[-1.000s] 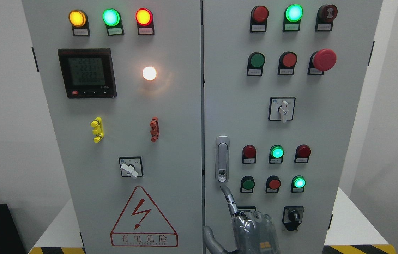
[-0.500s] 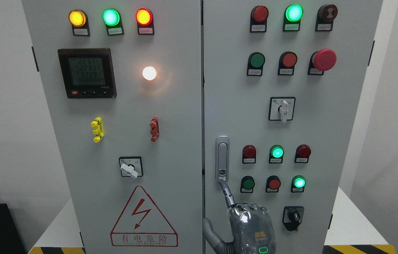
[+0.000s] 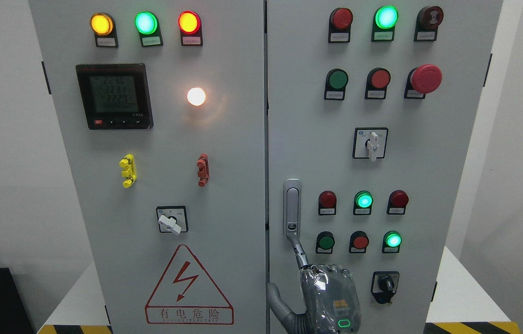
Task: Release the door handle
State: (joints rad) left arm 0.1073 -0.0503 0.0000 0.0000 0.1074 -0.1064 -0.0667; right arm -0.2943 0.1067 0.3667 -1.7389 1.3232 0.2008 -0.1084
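Door handle (image 3: 292,208) sits flush in the right cabinet door; the right hand (image 3: 326,297) touches its lower end with one extended finger (image 3: 297,248), gripping nothing. Next: withdraw downward.

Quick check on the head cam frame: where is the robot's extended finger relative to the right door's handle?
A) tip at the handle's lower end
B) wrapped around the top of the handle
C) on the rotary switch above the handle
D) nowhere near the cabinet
A: the finger reaches up from the hand to the bottom end of the door handle, by its lock.
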